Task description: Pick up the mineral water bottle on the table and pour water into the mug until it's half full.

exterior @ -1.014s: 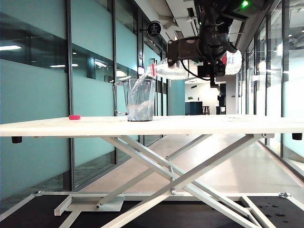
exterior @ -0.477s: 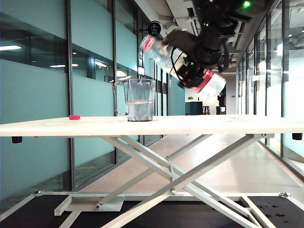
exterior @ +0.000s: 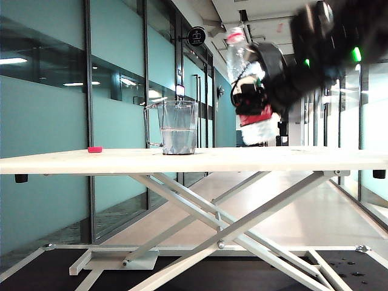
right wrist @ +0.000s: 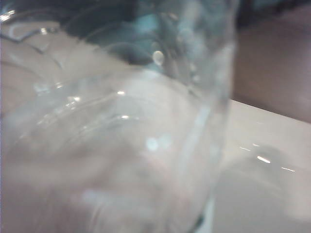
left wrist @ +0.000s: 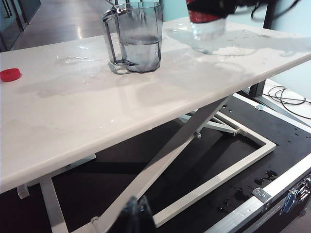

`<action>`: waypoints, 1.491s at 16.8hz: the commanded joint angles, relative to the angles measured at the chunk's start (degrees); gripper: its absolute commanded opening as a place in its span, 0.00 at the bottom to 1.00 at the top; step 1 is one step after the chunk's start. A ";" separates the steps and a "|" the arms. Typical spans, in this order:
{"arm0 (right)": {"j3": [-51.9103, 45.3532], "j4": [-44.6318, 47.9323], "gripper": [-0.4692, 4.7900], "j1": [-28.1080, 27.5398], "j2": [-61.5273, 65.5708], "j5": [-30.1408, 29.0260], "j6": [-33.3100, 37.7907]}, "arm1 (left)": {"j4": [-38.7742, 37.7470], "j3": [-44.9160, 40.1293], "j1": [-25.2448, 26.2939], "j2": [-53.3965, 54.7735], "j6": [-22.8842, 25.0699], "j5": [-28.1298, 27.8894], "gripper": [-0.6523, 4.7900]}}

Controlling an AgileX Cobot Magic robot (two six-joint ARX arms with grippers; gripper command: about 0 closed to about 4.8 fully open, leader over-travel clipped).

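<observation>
My right arm is raised above the table (exterior: 291, 159), right of the mug (exterior: 178, 127), blurred. The right gripper (exterior: 257, 97) is clamped round the mineral water bottle (exterior: 245, 73), which I see nearly upright, neck up, base clear of the tabletop; up close its clear wall (right wrist: 121, 145) fills the wrist camera. The mug stands on the table, water (left wrist: 140, 51) roughly halfway up. A red cap (left wrist: 9, 74) lies well apart. Left gripper (left wrist: 136, 218): low beside the table, fingers together.

Bright indoor lighting; right arm (exterior: 315, 54) motion-blurred.
</observation>
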 commanded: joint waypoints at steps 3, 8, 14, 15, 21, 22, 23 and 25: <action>-0.55 17.49 0.50 -1.75 6.47 -10.51 11.69 | -0.31 0.07 0.04 0.02 0.26 0.15 0.11; -0.55 16.28 1.00 -1.92 6.93 -10.38 11.67 | -0.31 0.07 0.04 0.02 1.14 0.15 0.11; -7.96 13.40 1.00 -1.99 -1.36 -12.02 7.87 | -0.31 0.07 0.04 0.04 1.16 0.15 0.11; -9.73 13.35 1.00 -1.99 -3.04 -12.02 7.74 | -0.31 0.07 0.04 0.04 1.11 0.15 0.11; -27.98 8.61 1.00 -1.99 -23.96 -8.37 7.98 | -0.24 0.07 0.04 0.04 1.07 0.11 0.11; -31.32 5.95 0.82 -1.99 -29.38 -8.46 8.00 | -0.26 0.07 0.07 0.04 1.07 -0.09 0.11; -33.77 3.19 0.57 -1.99 -33.94 -8.39 7.98 | -0.26 0.07 0.07 0.04 1.07 -0.79 0.11; -38.53 -3.06 0.12 -1.99 -44.48 -8.37 7.98 | -0.22 0.07 0.07 0.04 1.09 -3.10 0.11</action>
